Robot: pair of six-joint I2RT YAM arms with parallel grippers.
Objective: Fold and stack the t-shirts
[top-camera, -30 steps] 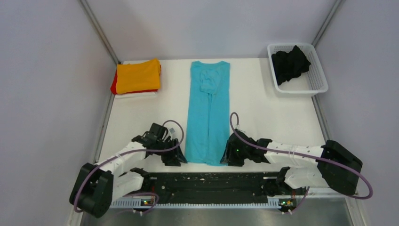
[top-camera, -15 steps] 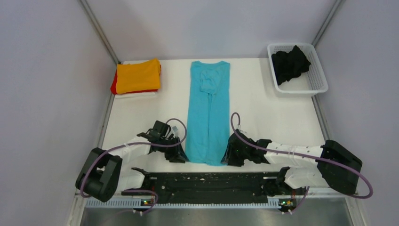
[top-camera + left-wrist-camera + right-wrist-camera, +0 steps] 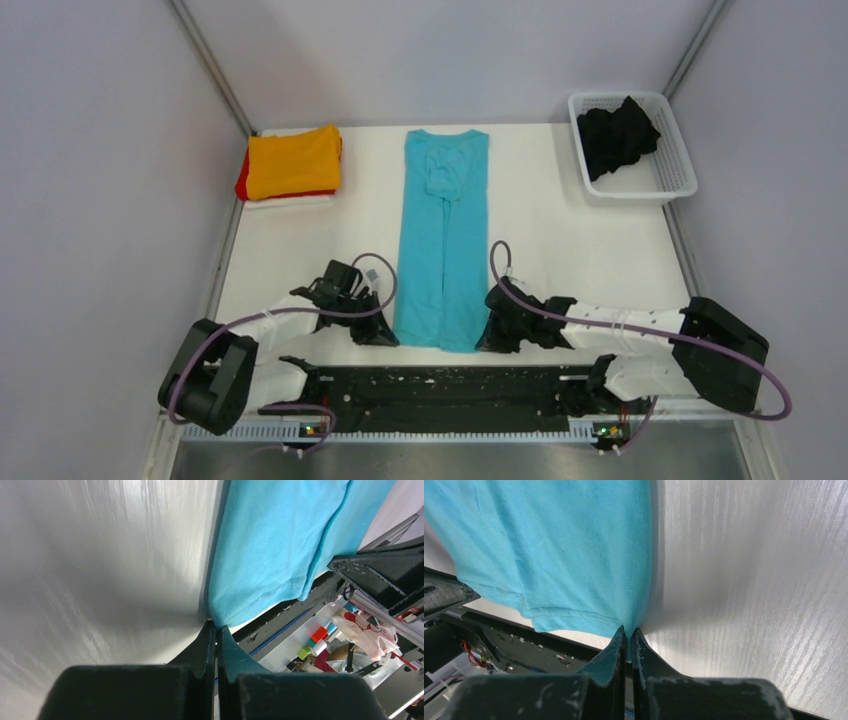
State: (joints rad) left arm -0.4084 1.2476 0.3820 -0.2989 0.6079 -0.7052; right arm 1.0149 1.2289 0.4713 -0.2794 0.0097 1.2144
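Turquoise t-shirt: lies as a long narrow strip down the middle of the counter, with the collar toward the far edge, the hem at the near edge and both sides already folded in.
Left end effector: fingers pressed together, pinching the hem's left corner at the near edge.
Right end effector: closed the same way on the hem's right corner, with cloth running in between the tips.
Other shirts: the orange t-shirt sits folded on the red t-shirt at the far left corner. The black t-shirt is heaped in the white mesh basket at the far right corner.
Step in hand: probably the lengthwise fold, bringing the hem up to the collar.
Doing it well: raise both corners together and level, just clear of the counter. Carry them toward the far edge at one pace so the crease lands square. Lay the hem on the collar line before letting go.
Risk: both pinches sit at the very corners, the left looking shallow, so a fast pull could slip the cloth free.
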